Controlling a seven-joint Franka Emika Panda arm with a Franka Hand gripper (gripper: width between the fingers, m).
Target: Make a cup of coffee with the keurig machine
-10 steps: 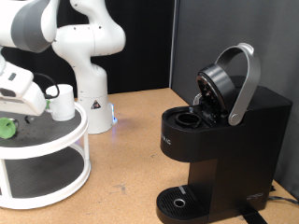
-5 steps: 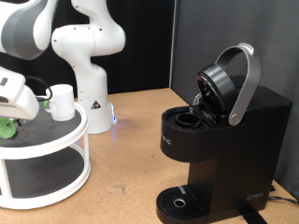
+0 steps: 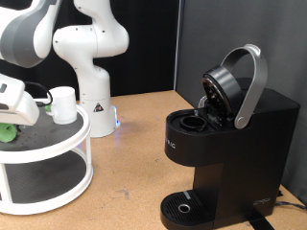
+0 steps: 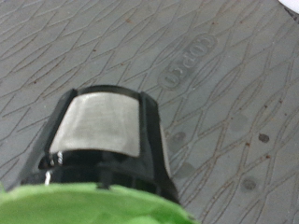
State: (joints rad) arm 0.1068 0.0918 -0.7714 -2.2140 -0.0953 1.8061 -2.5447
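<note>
Hovering my claw point(image 3: 11, 115) over the green-topped pod point(image 4: 107, 149), grip state unclear, I risk knocking the cup point(image 3: 63, 103) nearby.

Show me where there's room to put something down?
Bare tabletop lies between the white round shelf and the keurig machine. The shelf's top is crowded: the cup, a green-topped pod and the robot's hand over it. The machine's round drip base is bare.

Even indoor light, soft shadows, wrist view blurred close-up
</note>
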